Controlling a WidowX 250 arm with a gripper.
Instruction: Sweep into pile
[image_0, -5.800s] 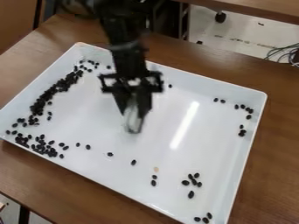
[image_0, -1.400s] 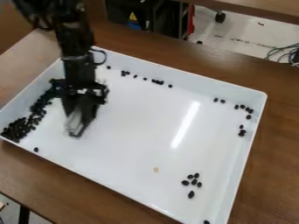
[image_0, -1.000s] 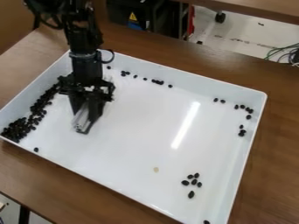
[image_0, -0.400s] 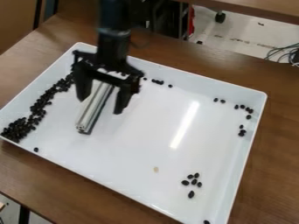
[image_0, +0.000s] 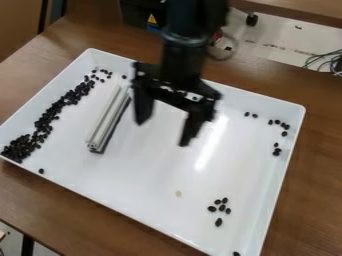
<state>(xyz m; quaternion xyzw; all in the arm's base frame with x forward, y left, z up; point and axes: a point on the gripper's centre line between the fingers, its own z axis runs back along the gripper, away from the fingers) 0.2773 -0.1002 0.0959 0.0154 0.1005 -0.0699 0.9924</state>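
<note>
The silver ribbed metal bar (image_0: 108, 120) is seen lying in the white rectangular tray (image_0: 153, 200); the black two-fingered end effector (image_0: 162, 135) is held apart, empty. For remaining strays, the bar should be gripped squarely, kept low and swept slowly towards the heaped small black beans (image_0: 45, 121).

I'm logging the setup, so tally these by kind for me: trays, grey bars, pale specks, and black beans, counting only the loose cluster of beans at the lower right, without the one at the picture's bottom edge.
Tray: 1
Grey bar: 1
Pale speck: 1
Black beans in that cluster: 6
Total: 9
</note>
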